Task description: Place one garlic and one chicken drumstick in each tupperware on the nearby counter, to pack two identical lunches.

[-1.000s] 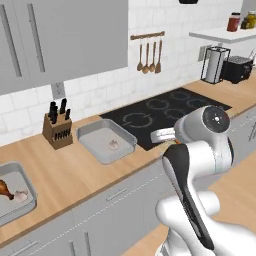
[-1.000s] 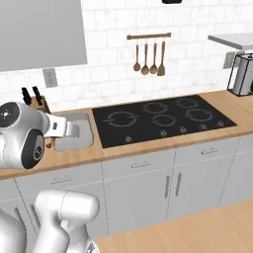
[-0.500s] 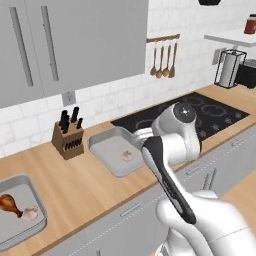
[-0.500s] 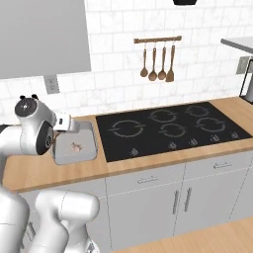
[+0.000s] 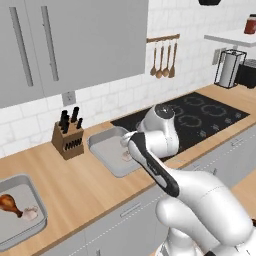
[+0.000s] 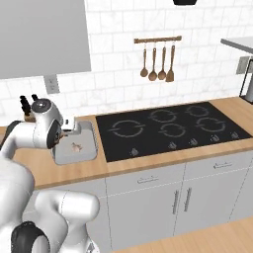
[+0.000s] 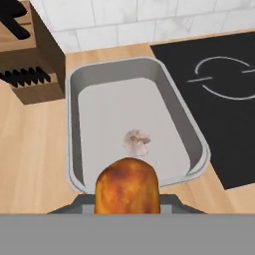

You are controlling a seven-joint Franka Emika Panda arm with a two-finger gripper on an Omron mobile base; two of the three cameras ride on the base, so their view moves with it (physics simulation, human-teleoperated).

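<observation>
The fat red-brown end of a chicken drumstick (image 7: 127,185) rises at the bottom of the hand view, and my gripper (image 6: 68,130) is shut on it; its fingertips show on either side of the meat. It hangs above the near rim of a grey tupperware (image 7: 74,84) on the wooden counter (image 7: 35,149). One garlic (image 7: 137,140) lies in the middle of that tray (image 5: 102,150). A second tupperware (image 5: 20,235) sits at the far left of the counter, holding a drumstick (image 5: 9,204) and a garlic (image 5: 31,214).
A wooden knife block (image 5: 67,140) stands against the wall just left of the near tray. The black cooktop (image 6: 168,128) lies right of it. Utensils (image 6: 157,62) hang on the tiled wall. Pale grey cabinets (image 6: 173,197) run below the counter.
The base has driven, so both base views have shifted and the tray with the single garlic now sits closer. The hand still holds the drumstick and now hangs over that tray's edge.
</observation>
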